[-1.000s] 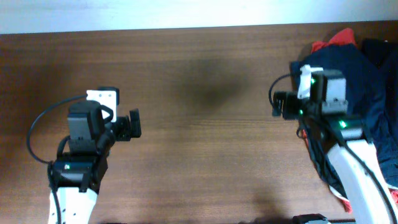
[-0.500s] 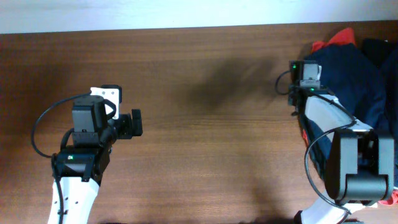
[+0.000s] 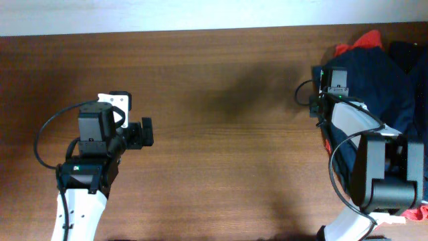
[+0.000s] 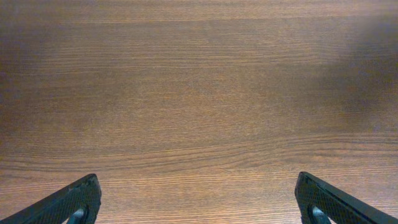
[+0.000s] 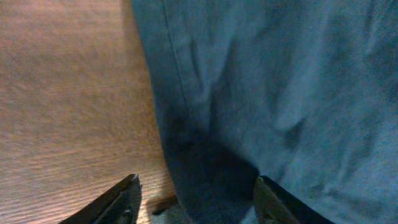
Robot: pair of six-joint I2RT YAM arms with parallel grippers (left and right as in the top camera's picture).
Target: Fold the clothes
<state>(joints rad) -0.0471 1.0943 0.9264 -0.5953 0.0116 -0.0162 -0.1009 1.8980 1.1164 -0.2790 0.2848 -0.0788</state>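
My left gripper (image 4: 199, 202) hangs over the bare wooden table (image 3: 221, 161) with its jaws spread wide, well apart from the clothes. My right gripper (image 5: 196, 199) is spread too and holds nothing. It sits low over the edge of the navy shorts (image 5: 267, 93), one finger above wood and the other above cloth; I cannot tell whether the tips touch the fabric. The shorts lie heaped at the table's far right corner, with a red garment (image 3: 358, 43) and a black one (image 3: 409, 52) peeking out behind them.
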